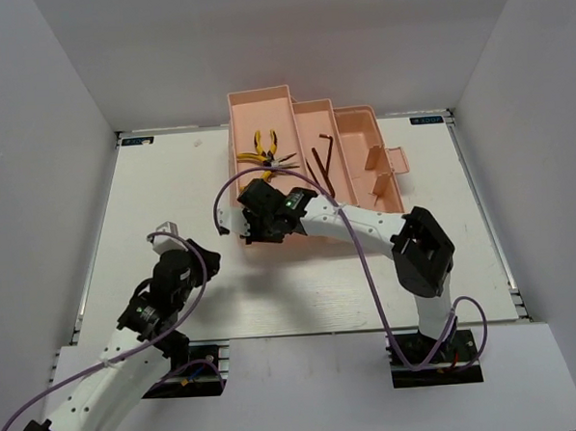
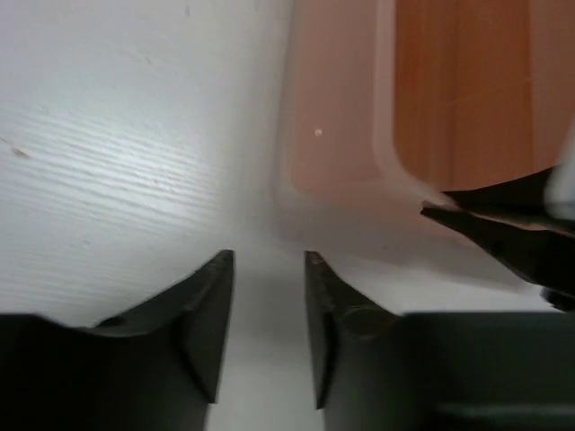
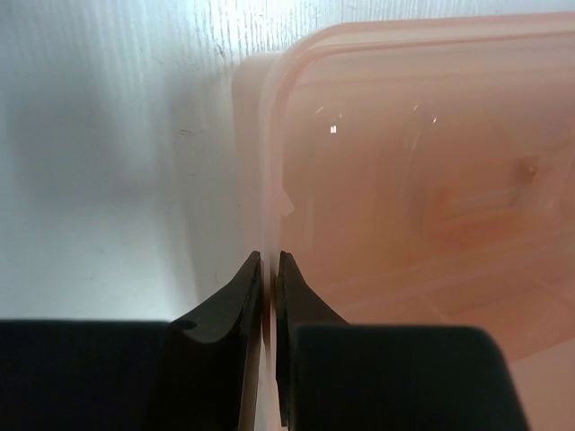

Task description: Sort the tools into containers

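Pliers (image 1: 265, 144), yellow-handled, and dark hex keys (image 1: 324, 163) lie lengthwise in the pink toolbox (image 1: 356, 139). The right gripper (image 1: 252, 232) is at its near-left corner and the left gripper (image 1: 165, 233) is well left of it.
Left wrist: jaws apart, empty, toolbox ahead-right.
Right wrist: jaws pinch the toolbox wall, which runs straight ahead.

Soft, uneven light fills the top view, and the white wooden table (image 1: 302, 292) is partly in shadow. The left wrist view looks soft and blurry up close. Tiny shiny spots sit on the see-through pink plastic toolbox (image 3: 404, 180). A grey shadow lies beside its wall.
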Robot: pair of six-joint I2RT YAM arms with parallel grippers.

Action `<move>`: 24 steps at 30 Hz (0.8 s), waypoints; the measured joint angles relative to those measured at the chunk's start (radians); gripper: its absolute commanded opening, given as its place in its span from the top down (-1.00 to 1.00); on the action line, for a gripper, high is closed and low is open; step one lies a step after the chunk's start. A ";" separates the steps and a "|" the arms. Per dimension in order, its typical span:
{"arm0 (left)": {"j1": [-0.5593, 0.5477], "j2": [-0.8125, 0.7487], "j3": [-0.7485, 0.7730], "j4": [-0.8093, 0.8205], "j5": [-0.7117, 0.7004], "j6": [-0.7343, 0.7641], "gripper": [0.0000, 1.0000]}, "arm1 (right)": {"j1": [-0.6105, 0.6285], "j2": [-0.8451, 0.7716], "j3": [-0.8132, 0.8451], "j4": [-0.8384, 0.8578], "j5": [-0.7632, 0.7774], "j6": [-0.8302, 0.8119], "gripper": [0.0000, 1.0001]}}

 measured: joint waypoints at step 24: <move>0.056 0.757 -0.091 0.857 0.390 -0.187 0.61 | -0.177 -0.301 -0.011 -0.108 -0.345 0.233 1.00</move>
